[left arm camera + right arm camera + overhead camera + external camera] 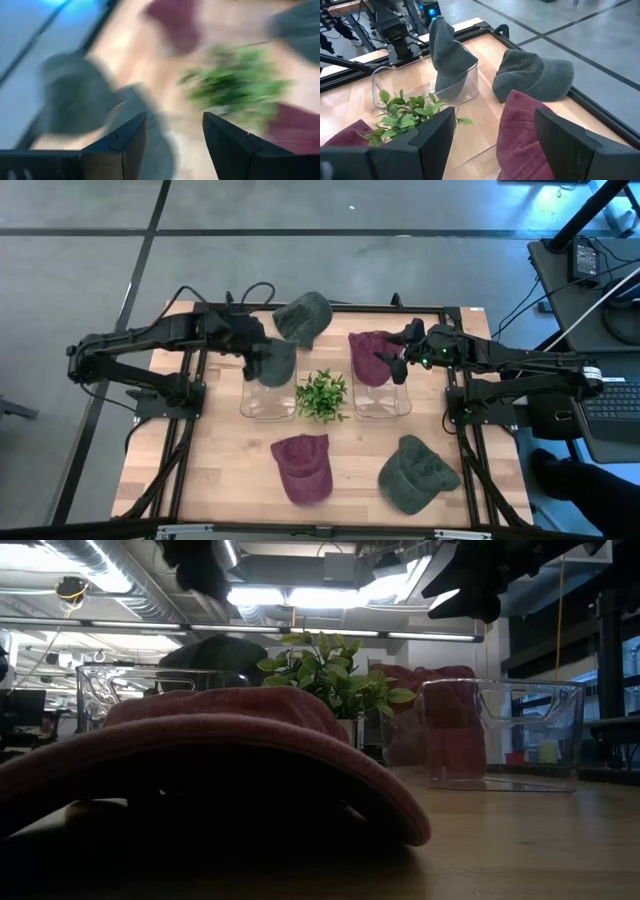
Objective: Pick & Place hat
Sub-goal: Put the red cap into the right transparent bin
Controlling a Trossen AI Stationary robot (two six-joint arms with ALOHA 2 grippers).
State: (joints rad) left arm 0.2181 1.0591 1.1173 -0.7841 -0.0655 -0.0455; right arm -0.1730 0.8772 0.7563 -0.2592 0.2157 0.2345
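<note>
1. Seen from above, a wooden tabletop [220,470] carries two clear bins side by side near its middle, with a small green plant [321,395] between them.

2. The left bin [268,400] has a green hat [272,362] draped over its far rim. The right bin [383,402] has a maroon hat [371,357] draped the same way.

3. Three more hats lie loose: a second green hat [303,316] at the tabletop's far edge, a second maroon hat [303,467] near the front edge, and a third green hat [416,473] toward the front right corner.

4. The left tool [252,352] hangs above the far side of the left bin, just beside the draped green hat. Its wrist view shows the fingers [125,145] part open with nothing between them.

5. The right tool [400,360] hangs above the far side of the right bin, at the draped maroon hat's right side. Its fingers [432,137] are also part open and empty, with maroon cloth directly below the gap.

6. The deciding relation: the loose hat at the far edge lies just beyond the left tool, so the left arm is nearer to it. The left wrist view is blurred, so that hat's long axis is hard to judge; from above it seems to run diagonally.

7. The two front hats lie well apart from both tools, across the bins.
</note>
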